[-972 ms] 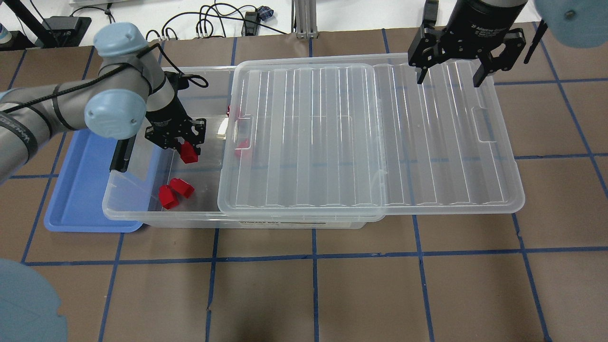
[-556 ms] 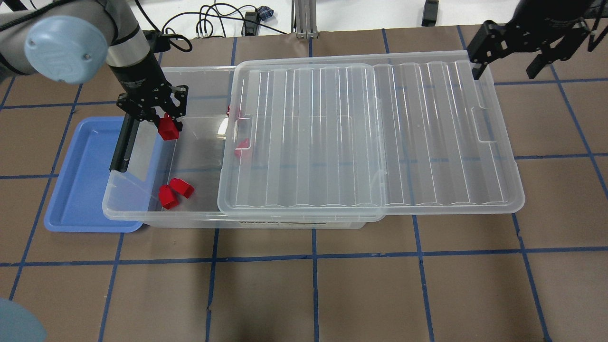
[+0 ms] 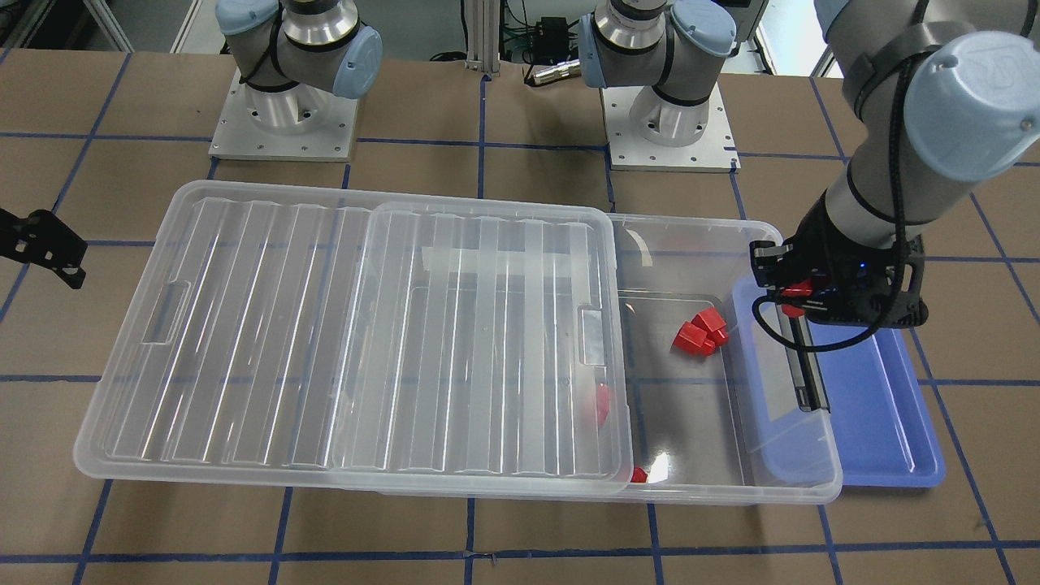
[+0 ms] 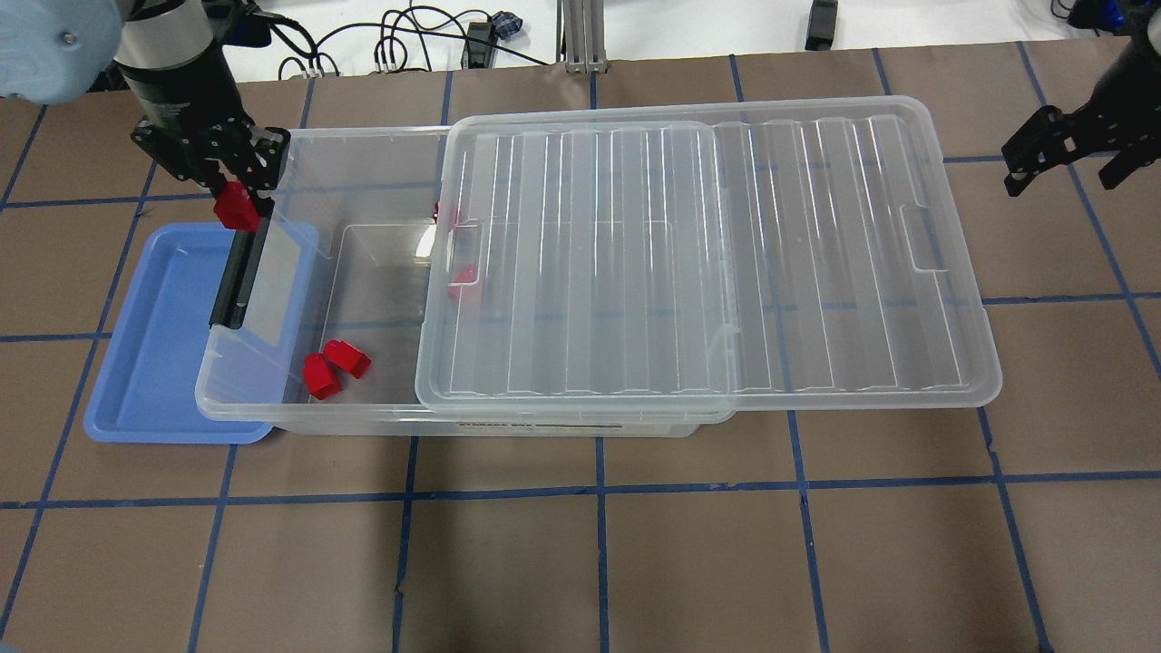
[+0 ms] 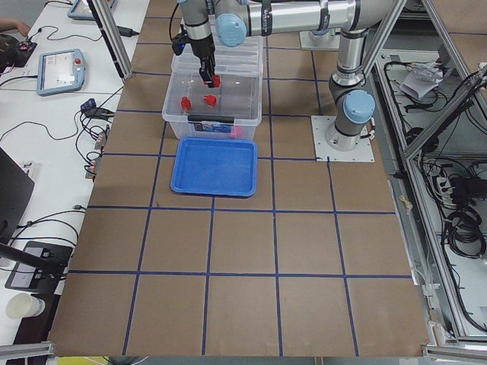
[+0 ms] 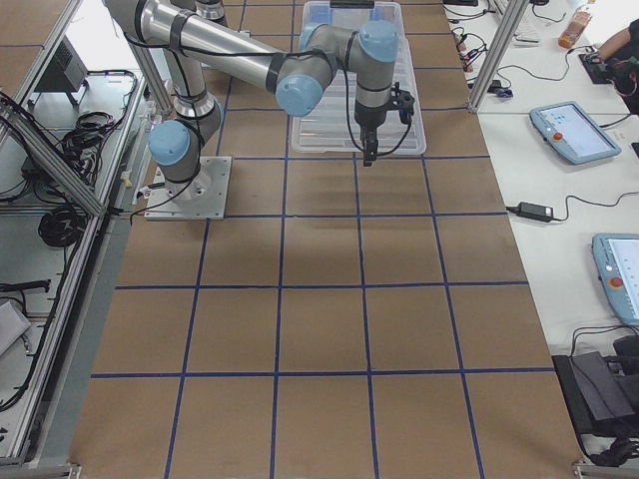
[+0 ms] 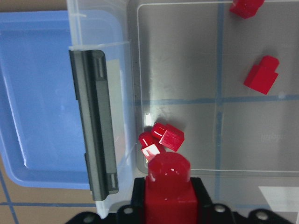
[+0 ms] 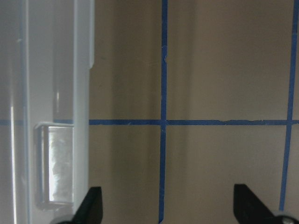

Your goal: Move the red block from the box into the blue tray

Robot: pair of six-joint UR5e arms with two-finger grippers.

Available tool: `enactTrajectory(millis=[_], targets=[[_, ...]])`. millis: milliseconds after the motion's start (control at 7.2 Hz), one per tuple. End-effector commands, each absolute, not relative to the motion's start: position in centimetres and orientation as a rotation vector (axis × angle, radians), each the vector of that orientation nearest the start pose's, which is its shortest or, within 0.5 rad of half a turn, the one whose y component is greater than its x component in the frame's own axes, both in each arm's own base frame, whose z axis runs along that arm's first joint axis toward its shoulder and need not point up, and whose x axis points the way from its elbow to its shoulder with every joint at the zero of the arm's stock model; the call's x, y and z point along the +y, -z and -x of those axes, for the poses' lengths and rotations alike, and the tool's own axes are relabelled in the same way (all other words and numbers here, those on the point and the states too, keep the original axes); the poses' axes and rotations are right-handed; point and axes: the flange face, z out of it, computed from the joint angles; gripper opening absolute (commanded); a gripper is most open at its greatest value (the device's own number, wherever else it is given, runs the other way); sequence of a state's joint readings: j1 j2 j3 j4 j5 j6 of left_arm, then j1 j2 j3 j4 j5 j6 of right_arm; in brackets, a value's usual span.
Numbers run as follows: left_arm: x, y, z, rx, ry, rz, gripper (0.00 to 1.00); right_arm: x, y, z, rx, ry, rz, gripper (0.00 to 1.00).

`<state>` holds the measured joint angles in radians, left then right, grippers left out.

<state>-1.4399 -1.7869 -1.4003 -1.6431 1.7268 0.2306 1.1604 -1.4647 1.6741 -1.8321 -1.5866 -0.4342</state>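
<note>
My left gripper (image 4: 238,192) is shut on a red block (image 4: 238,207), held in the air above the left end wall of the box (image 4: 272,419), by the far edge of the blue tray (image 4: 150,363). The wrist view shows the block (image 7: 168,186) between my fingers, with the box's black latch (image 7: 96,130) and the tray (image 7: 37,116) below. Several more red blocks (image 4: 324,372) lie in the box's open left part, some under the lid (image 4: 707,263). My right gripper (image 4: 1063,177) is open and empty, right of the lid.
The blue tray (image 3: 877,406) holds no blocks and lies partly under the box's left end. The clear lid is slid to the right and overhangs the box. The black latch (image 4: 238,281) hangs over the tray. The robot bases (image 3: 284,122) stand behind the box.
My left gripper has lifted the red block out of the box and carried it left and farther away, over the box's end wall. My right gripper has drawn back to the right, off the lid.
</note>
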Motion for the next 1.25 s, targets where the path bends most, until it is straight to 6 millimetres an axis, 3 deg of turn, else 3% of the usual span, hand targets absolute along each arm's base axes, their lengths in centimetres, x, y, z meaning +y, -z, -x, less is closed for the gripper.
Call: enactTrajectory(millis=[0,139,278,556,972,1111], targets=[[-58.2,-43.7,-3.2,3.016,-0.263,-0.144,0.0,-54.5,-36.5,10.0,3.171,0.026,0.077,1.0],[-58.4,-41.8,-8.4,3.033,-0.262,-0.184,0.0,-54.4,-36.8,9.8,3.172,0.02,0.08,1.0],[-58.4,-39.8,-11.8,3.031,-0.206,-0.246,0.0,-54.3,-36.6,9.4,3.166,0.011,0.085,1.0],[-57.9,-34.8,-15.3,3.074,-0.111,-0.255,0.0,-54.2,-36.0,8.6,3.147,0.0,0.099,1.0],[-56.9,-29.8,-17.2,3.121,-0.2,-0.198,0.0,-55.2,-34.9,5.9,3.137,-0.016,0.178,1.0],[-57.1,-27.5,-18.0,3.138,-0.159,-0.17,0.0,-55.5,-34.8,5.1,3.135,-0.013,0.195,1.0]])
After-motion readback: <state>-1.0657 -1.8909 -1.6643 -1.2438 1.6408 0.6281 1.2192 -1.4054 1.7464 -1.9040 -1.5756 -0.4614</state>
